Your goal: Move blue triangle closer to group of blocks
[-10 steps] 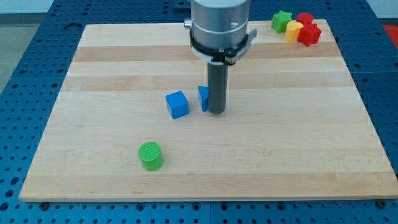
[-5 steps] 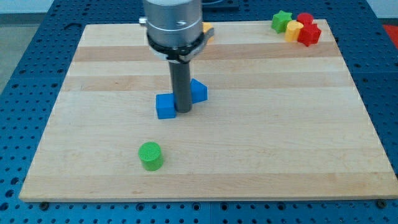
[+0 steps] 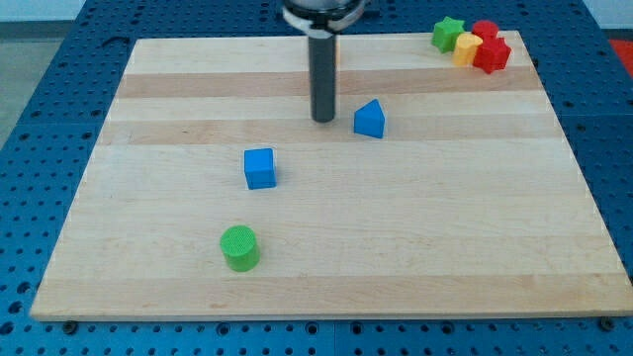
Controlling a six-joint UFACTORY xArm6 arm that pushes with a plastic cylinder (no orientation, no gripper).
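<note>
- Low at the view's left, a green cylinder (image 3: pixel 238 247) stands alone on the wooden board (image 3: pixel 148 198), well apart from everything else.
- A little up and to the right of it sits a blue cube (image 3: pixel 259 168), also alone.
- Near the middle, toward the view's top, the dark rod comes down and the tip (image 3: pixel 322 120) rests on the board. This arm has no jaws at all, only the rod, so nothing is clenched or released.
- Just to the right of the tip, with a small gap between them, is the blue triangle (image 3: pixel 369 119). It is not touching the rod.
- In the top right corner is the group: a green star (image 3: pixel 448 33), a yellow block (image 3: pixel 467 47) and red blocks (image 3: pixel 489 47), packed together. The triangle is well apart from them.
- The triangle looks small, light and stiff, and I think it slides easily on the smooth wood. It cannot be held, only pushed. A push on its left lower side, in line with the group, seems best, because an off-centre push on a sloped face may turn it.
</note>
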